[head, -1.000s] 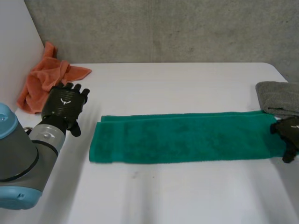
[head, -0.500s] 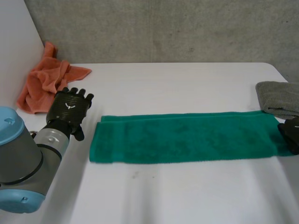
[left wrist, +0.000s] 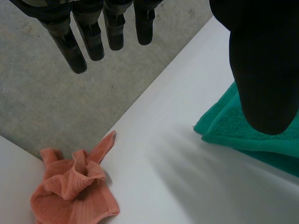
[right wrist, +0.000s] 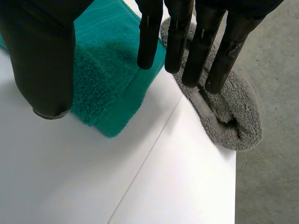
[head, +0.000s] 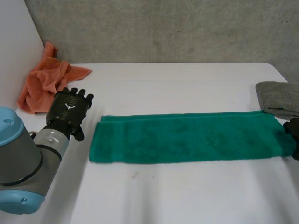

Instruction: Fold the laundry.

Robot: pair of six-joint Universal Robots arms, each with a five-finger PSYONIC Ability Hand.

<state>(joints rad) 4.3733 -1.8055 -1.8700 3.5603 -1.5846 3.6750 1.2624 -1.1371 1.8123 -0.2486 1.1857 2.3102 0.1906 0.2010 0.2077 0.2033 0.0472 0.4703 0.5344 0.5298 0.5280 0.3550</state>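
Hands were both empty, fingers straight; my green towel lay long, 9 to 3 o'clock, right hand at its 3 end, left hand just off 9.

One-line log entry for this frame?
green towel: folded strip, flat | left hand: open, off towel's left end | right hand: open, over right end | aside: orange cloth, grey towel
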